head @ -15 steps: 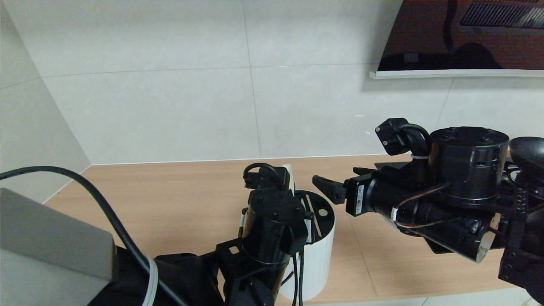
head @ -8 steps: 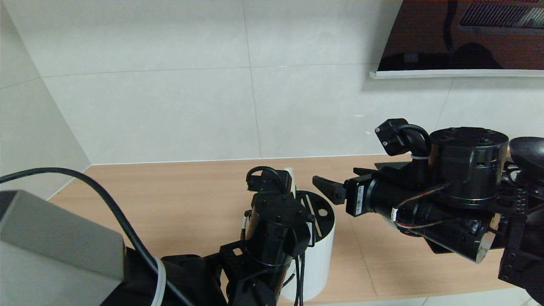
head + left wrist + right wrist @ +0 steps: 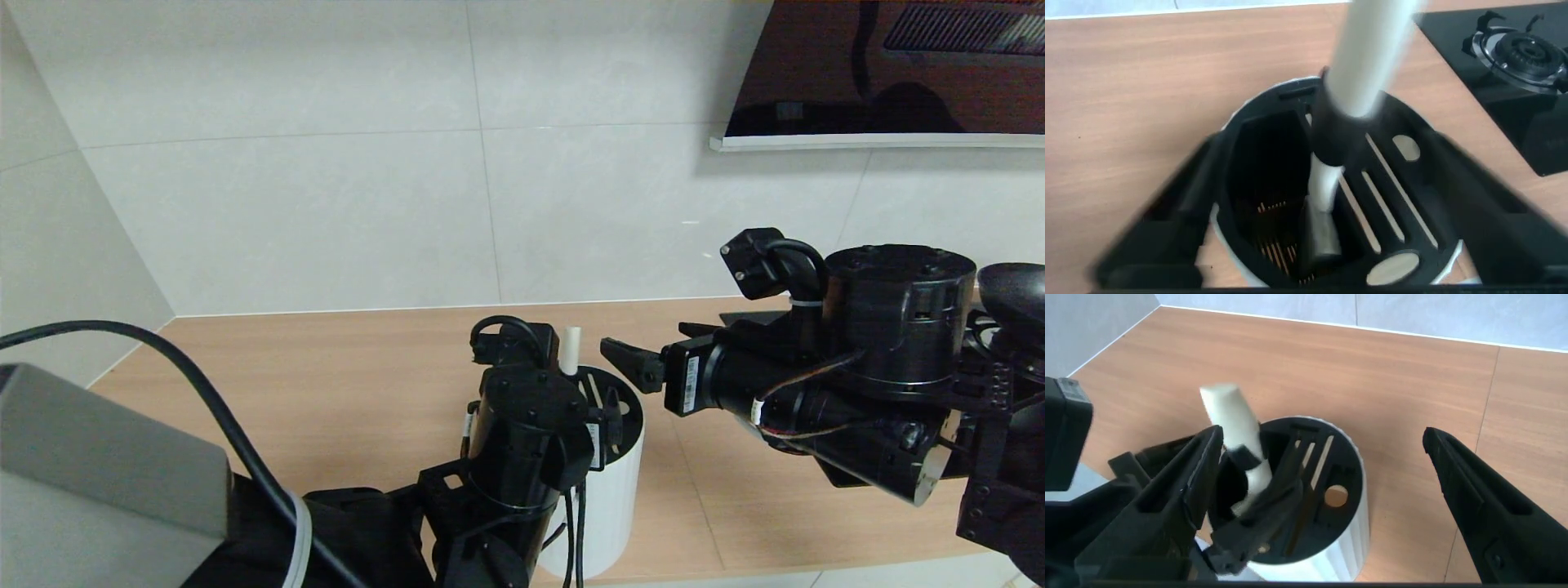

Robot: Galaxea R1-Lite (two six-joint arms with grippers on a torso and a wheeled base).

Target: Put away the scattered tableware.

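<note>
While a white-handled utensil stood in the white holder, the left gripper straddled it, jaws apart; the right gripper, likewise spread, hung at the holder's two o'clock.

- Holder: white ribbed body, black slotted top.
- Utensil: white handle, black collar.
- Tabletop: light brown wood grain.
- Wall tiles: pale grey, faintly mottled.

Matt wood-grain counter, ribbed plastic holder
</note>
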